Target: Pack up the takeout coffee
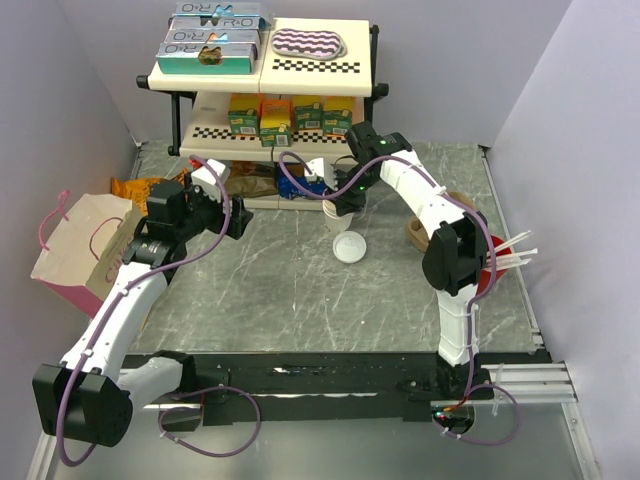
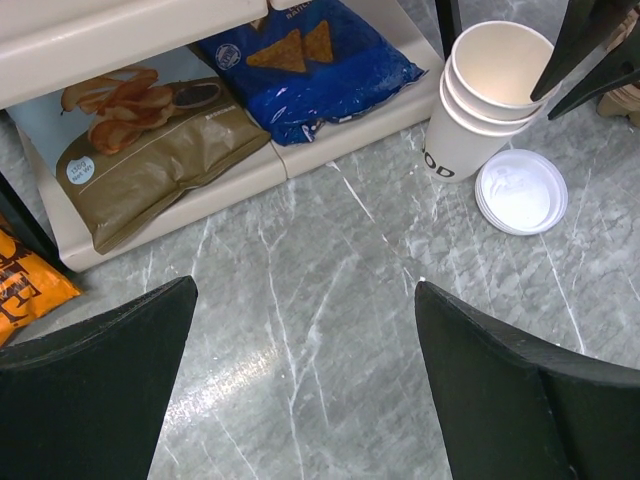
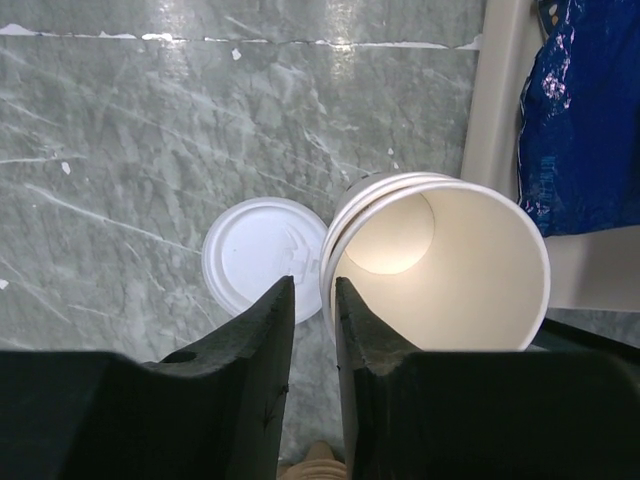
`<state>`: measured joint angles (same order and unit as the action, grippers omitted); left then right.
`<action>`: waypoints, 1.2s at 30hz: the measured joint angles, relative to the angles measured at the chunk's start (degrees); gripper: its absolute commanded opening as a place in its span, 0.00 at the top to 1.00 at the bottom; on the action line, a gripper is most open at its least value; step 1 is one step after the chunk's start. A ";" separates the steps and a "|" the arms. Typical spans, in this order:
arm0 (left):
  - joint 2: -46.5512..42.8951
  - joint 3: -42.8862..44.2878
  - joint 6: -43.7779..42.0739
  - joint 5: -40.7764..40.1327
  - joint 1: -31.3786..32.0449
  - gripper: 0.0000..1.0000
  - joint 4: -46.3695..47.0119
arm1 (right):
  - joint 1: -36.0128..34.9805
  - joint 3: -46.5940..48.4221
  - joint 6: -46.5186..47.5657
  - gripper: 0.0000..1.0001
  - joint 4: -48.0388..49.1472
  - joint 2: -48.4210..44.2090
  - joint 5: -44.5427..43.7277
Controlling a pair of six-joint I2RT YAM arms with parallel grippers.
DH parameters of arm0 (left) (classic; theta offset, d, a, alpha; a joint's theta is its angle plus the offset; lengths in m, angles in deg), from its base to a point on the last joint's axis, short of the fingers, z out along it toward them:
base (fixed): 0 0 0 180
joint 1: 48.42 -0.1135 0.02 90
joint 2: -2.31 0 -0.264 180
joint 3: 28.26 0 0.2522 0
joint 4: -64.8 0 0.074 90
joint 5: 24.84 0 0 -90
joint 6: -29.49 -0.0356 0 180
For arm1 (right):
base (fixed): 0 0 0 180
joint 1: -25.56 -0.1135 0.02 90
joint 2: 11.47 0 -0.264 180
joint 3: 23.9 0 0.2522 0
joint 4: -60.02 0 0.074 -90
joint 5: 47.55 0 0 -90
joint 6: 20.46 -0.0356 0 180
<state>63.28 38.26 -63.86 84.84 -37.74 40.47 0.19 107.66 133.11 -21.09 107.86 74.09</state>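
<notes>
No lidded takeout coffee shows in any view. A stack of lidless cream paper cups (image 1: 337,215) (image 2: 490,90) (image 3: 440,270) stands on the marble table in front of the shelf. A round white plastic lid (image 1: 349,247) (image 2: 521,192) (image 3: 262,255) lies flat beside it. My right gripper (image 1: 346,198) (image 3: 312,283) hovers at the near rim of the top cup. Its jaws are a narrow gap apart, one finger over the cup's mouth and the other outside it. Whether they touch the rim I cannot tell. My left gripper (image 1: 222,190) (image 2: 305,290) is wide open above bare table, left of the cups.
A two-tier shelf (image 1: 265,70) holds boxes above and juice cartons below. Blue (image 2: 310,60) and brown (image 2: 150,150) chip bags lie on its base. A pink-handled paper bag (image 1: 85,250) lies at the left. A red cup with white straws (image 1: 490,265) stands at the right.
</notes>
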 measured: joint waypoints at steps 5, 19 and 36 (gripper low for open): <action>0.00 -0.07 0.00 0.02 0.00 0.03 0.04 | 0.00 -0.17 0.04 0.74 0.00 0.02 -0.92; 0.04 -0.07 0.22 0.13 -0.15 0.03 0.44 | -0.09 -0.37 0.26 0.81 0.26 0.07 -2.21; 0.04 -0.09 1.01 0.57 -0.20 0.03 0.63 | -0.87 -4.20 1.05 0.80 2.62 0.07 -4.17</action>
<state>63.32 38.17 -62.86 85.41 -37.94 41.10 -0.68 103.46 134.16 -18.47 107.93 69.91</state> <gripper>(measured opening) 0.969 0.176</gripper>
